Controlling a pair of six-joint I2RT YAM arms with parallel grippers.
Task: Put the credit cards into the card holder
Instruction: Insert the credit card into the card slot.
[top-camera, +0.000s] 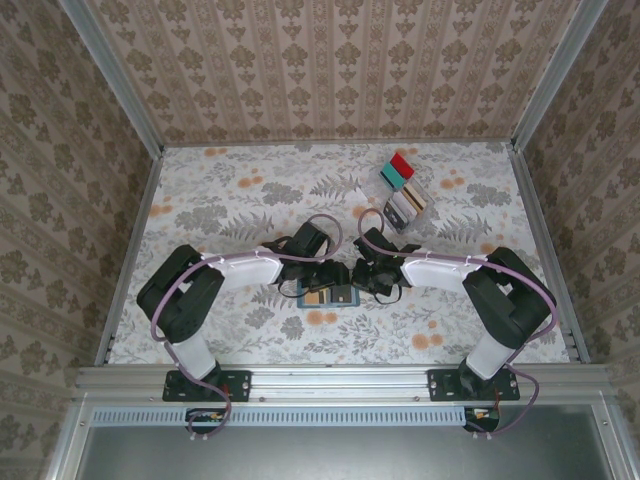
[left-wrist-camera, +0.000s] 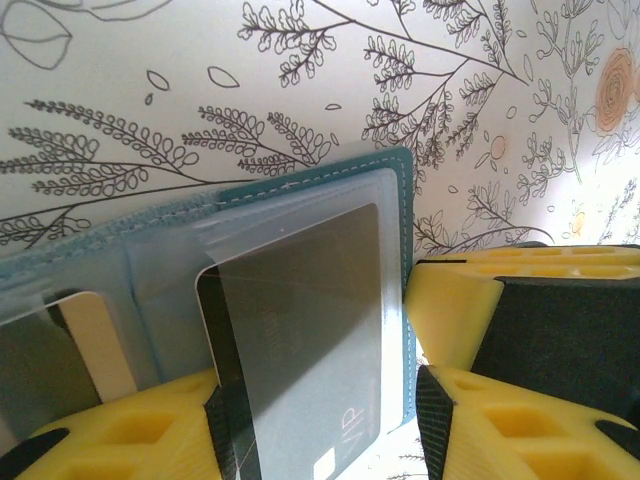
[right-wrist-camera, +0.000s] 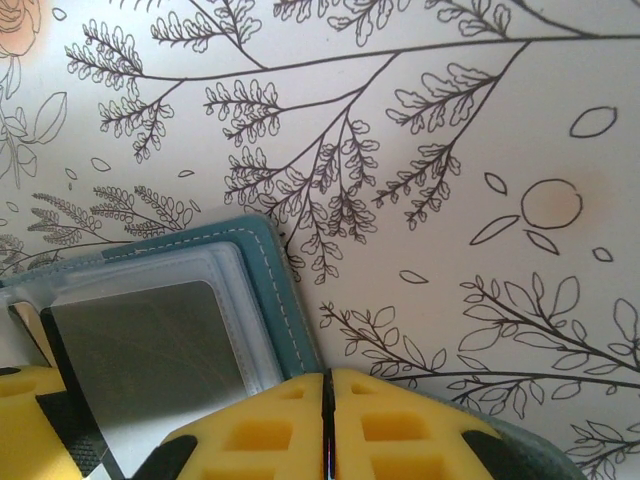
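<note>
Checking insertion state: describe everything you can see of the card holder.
The card holder lies open, flat on the floral table. Teal outside, pale stitching, clear sleeves inside. A dark card sits partly under one sleeve, a tan card in another. The shut right gripper meets its edge; pinching or pressing, can't tell.

left gripper (left-wrist-camera: 318, 415) jaws apart; right gripper (right-wrist-camera: 327, 405) jaws pressed together

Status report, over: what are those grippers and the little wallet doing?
Left gripper astride dark card, grip unclear. Right gripper shut at edge of card holder. Card partly in clear slot. Tray far off.
</note>
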